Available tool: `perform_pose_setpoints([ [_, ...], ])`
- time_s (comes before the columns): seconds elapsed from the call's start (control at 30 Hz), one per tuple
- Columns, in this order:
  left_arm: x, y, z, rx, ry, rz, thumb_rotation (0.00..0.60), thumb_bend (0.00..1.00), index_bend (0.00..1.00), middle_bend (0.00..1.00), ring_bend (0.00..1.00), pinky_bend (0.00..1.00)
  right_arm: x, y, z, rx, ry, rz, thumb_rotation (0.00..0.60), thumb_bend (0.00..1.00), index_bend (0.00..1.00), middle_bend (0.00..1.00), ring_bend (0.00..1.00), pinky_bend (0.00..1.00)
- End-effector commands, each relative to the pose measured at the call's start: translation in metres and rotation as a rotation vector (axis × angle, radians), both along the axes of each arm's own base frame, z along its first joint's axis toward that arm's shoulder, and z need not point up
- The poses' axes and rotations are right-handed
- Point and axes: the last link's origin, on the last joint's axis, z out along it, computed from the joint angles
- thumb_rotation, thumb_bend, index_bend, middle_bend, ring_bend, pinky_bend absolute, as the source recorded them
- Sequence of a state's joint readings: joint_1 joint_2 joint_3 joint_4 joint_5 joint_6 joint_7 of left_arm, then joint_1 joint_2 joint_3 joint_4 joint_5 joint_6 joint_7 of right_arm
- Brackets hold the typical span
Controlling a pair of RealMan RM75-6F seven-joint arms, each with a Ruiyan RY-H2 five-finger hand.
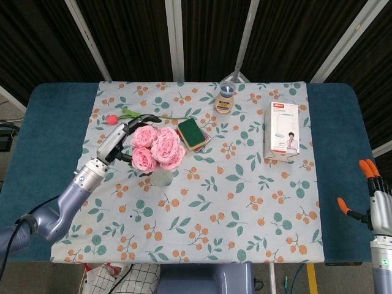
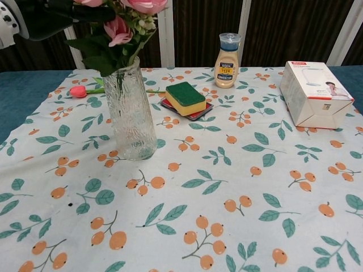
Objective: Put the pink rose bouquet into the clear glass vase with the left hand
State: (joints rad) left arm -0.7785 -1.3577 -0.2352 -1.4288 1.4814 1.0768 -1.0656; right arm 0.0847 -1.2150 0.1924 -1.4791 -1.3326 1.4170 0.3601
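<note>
The pink rose bouquet (image 1: 156,149) stands in the clear glass vase (image 2: 129,110), with its stems down inside the glass and its blooms (image 2: 122,25) above the rim. In the head view the flowers hide most of the vase (image 1: 161,178). My left hand (image 1: 120,142) is at the bouquet's left side just under the flowers and still holds the stems, one finger stretched over the blooms. In the chest view that hand (image 2: 48,14) is dark at the top left corner. My right hand (image 1: 372,197) hangs open off the table's right edge, holding nothing.
A pink tulip (image 1: 112,119) lies behind the vase at the left. A green sponge on a red dish (image 2: 185,97) sits just right of the vase. A sauce bottle (image 2: 227,60) stands at the back and a white box (image 2: 315,93) at the right.
</note>
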Motion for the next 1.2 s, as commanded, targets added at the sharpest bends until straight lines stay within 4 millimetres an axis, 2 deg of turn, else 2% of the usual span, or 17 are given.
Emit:
perform_pose_setpoints([
  [0.03, -0.007, -0.002, 0.002, -0.011, 0.024, 0.009, 0.6, 0.2, 0.13, 0.14, 0.05, 0.18, 0.0, 0.0, 0.0, -0.001, -0.005, -0.003, 0.6, 0.28, 0.1, 0.0, 0.01, 0.06],
  [0.3, -0.023, -0.007, 0.013, -0.048, 0.093, 0.037, 0.6, 0.2, 0.05, 0.09, 0.02, 0.16, 0.002, 0.001, -0.001, 0.0, -0.002, -0.001, 0.6, 0.28, 0.1, 0.0, 0.01, 0.06],
  [0.83, -0.055, -0.018, 0.04, -0.087, 0.193, 0.092, 0.6, 0.2, 0.04, 0.09, 0.02, 0.15, 0.007, 0.001, -0.004, -0.01, -0.008, 0.004, 0.6, 0.28, 0.1, 0.0, 0.01, 0.06],
  [1.1, -0.07, -0.034, 0.05, -0.074, 0.334, 0.089, 0.6, 0.2, 0.03, 0.09, 0.02, 0.15, 0.009, 0.002, -0.004, -0.012, -0.022, 0.011, 0.6, 0.28, 0.1, 0.0, 0.01, 0.06],
  [1.2, -0.073, -0.043, 0.056, -0.055, 0.374, 0.084, 0.6, 0.24, 0.04, 0.1, 0.02, 0.15, 0.011, 0.002, -0.004, -0.01, -0.023, 0.018, 0.6, 0.28, 0.1, 0.0, 0.01, 0.06],
])
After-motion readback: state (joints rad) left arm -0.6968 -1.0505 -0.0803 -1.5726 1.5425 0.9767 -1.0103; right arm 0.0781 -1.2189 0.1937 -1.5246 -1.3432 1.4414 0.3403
